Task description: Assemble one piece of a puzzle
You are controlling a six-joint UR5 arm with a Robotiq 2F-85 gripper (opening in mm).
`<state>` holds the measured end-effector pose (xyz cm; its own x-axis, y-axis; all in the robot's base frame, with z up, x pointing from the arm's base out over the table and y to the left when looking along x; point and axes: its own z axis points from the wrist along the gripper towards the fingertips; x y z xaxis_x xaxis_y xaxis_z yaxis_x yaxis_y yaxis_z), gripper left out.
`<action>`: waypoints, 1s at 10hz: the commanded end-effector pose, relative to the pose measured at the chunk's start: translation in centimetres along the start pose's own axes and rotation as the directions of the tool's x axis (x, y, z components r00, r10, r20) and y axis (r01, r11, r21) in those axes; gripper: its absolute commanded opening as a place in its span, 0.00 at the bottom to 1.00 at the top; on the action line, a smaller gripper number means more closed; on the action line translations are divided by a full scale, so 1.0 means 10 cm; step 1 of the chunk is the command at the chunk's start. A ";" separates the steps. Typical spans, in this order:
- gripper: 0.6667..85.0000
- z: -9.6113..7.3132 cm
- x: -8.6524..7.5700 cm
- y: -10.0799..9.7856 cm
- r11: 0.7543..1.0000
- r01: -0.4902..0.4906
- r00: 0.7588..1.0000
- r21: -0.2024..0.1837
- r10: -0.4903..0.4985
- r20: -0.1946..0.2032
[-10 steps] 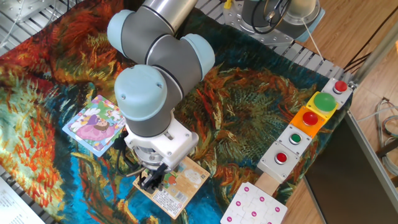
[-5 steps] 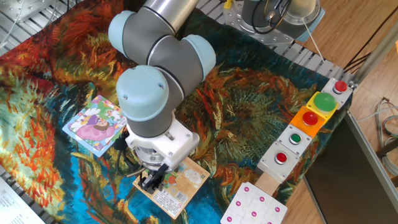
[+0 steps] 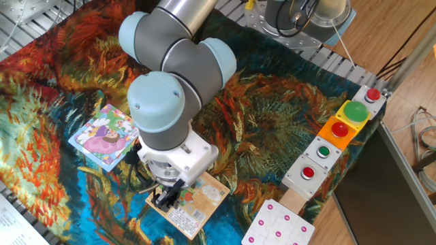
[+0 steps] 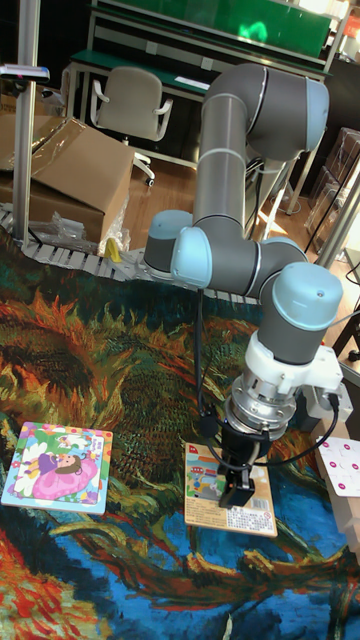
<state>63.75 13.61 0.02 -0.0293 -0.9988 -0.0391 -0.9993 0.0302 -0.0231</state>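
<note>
Where the fixed view looks down on the counter (image 3: 286, 136), the hand (image 3: 165, 199) hangs low over the orange card (image 3: 194, 204), its dark fingers (image 3: 163, 197) well apart and apparently at or just above the card's left part. Whether they are clenched on anything I cannot tell; the piece itself is too small and too hidden by the wrist to pick out. The puzzle (image 3: 103, 135) lies flat well to the left of the card, apart from it, on the patterned cloth (image 3: 272, 116).

From the tall fixed view the hand (image 4: 238, 466) points straight down onto the card (image 4: 228, 490), fingers (image 4: 239, 465) more than half open, and again no pale piece shows between them. The puzzle (image 4: 57, 466) sits at the far left, well inside the cloth's edge.

A cardboard jigsaw piece is likely very light, thin and stiff enough to hold shape, yet easy to bend or crease at its tabs. Lying flat it offers little to pinch; I judge the opposite edges across its body the best hold, with gentle force.
</note>
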 end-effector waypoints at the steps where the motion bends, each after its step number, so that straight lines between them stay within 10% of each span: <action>1: 0.65 -0.02 -0.01 0.01 1.000 -0.014 1.000 -0.001 0.014 -0.002; 10: 0.49 -0.03 0.03 -0.02 0.999 -0.031 0.999 0.011 0.031 -0.013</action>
<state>63.81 13.25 0.18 -0.0481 -0.9987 -0.0175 -0.9983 0.0487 -0.0323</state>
